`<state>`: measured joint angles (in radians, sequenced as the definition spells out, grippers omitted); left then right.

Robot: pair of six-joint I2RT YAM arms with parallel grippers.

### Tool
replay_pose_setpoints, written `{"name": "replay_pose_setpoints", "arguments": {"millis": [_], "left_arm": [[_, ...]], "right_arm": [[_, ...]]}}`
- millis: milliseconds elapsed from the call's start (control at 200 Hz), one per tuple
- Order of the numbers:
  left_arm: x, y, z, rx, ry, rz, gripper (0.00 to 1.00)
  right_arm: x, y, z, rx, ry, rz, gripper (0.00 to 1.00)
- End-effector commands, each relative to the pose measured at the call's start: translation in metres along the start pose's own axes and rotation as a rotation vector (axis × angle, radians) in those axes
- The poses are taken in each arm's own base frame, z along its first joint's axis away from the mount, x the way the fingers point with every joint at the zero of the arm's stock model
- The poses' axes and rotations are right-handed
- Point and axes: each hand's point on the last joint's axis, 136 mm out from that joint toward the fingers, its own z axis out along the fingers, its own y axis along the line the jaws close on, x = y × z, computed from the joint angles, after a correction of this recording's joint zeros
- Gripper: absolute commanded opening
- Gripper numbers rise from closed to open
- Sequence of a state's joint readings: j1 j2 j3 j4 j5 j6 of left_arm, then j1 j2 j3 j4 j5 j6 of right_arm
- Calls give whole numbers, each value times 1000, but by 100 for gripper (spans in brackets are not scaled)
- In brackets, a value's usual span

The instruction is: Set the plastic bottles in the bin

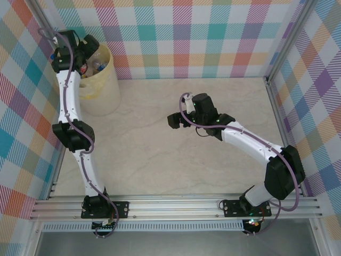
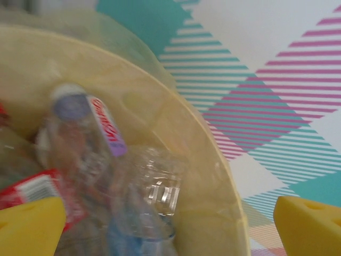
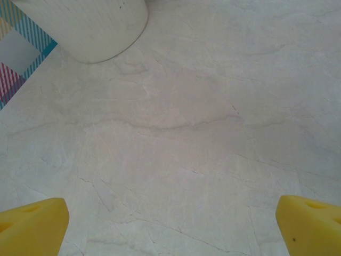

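From above, you are looking at a pale marbled surface (image 1: 149,160) walled by bright checked panels (image 1: 186,32), the bin (image 1: 104,90) standing in its far left corner with the plastic bottles (image 1: 98,65) lying inside. At the left wrist, the left jaws are hanging wide apart, gripping nothing, over those bottles. At the right wrist, the right jaws are gaping equally wide and empty above the surface.

One bin (image 1: 108,95); perhaps three bottles (image 2: 88,140); two arms (image 1: 70,101).
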<state>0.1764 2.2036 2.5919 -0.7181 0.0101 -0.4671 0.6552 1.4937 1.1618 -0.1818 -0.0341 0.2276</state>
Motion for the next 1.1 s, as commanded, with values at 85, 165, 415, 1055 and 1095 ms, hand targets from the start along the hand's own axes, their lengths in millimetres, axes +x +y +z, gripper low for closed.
{"name": "replay_pose_setpoints", "arguments": {"millis": [85, 165, 415, 1055, 1095], "left_arm": [[-46, 54, -47, -251, -152, 70, 100], [-39, 71, -34, -294, -127, 56, 100], [-8, 84, 7, -276, -33, 1, 100], [34, -55, -1, 336, 108, 345, 100], [34, -60, -5, 359, 110, 345, 100]], "right_arm": [[-17, 9, -6, -30, -34, -1, 100], [-19, 11, -6, -34, -31, 1, 100], [-21, 10, -10, -26, -32, -1, 100], [-21, 10, -7, -22, -27, 0, 100], [-21, 10, -8, -21, -28, -1, 100]]}}
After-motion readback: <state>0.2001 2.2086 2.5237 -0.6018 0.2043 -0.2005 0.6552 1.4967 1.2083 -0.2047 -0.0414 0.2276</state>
